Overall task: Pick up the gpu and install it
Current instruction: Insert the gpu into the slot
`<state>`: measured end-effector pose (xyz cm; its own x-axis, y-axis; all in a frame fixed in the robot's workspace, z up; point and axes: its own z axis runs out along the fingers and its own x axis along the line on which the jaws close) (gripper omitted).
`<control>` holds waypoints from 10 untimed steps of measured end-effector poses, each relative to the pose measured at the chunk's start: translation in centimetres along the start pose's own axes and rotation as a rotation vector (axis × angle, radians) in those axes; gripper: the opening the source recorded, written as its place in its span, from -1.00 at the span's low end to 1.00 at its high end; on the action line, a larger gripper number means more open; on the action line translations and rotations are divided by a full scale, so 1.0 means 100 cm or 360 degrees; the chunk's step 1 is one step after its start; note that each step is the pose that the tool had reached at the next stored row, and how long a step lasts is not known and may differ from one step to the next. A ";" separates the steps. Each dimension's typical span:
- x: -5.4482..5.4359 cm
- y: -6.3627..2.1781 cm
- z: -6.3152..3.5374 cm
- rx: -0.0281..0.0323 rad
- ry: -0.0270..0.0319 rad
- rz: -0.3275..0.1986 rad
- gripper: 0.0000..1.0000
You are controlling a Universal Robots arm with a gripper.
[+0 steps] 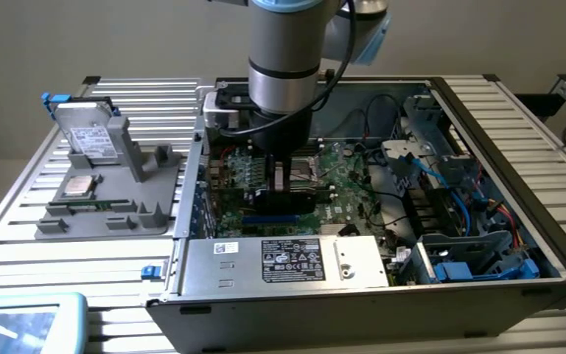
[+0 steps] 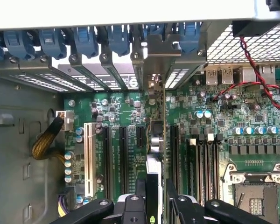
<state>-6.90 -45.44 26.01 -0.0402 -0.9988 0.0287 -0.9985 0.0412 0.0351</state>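
- Claw [image 1: 288, 175] clamped on gpu [image 1: 289, 200]; card hangs edge-down right under it, inside pc case [image 1: 362, 310].
- Install step, I'd say: gpu low over board [image 2: 112, 112].
- Seating needs edge square w/ slot [image 2: 173, 149].

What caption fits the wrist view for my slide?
Hand gripping the gpu edge-on over the green motherboard inside the open computer case.

The exterior view looks down at a slant from outside and above the open computer case [image 1: 362, 313], far enough to take in the whole case, the arm [image 1: 283, 59] and the desk [image 1: 27, 243] around it. The wrist view looks straight down from close above the motherboard [image 2: 126, 109] [image 1: 347, 166]. Both share the motherboard's slot area and the gpu [image 1: 288, 200] [image 2: 155, 79].
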 end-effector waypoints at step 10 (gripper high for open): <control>0.001 0.0001 0.0002 -0.00009 -0.00202 -0.0001 -0.47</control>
<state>-6.92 -45.54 26.00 -0.0402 -0.9991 0.0160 -0.9985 0.0407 0.0356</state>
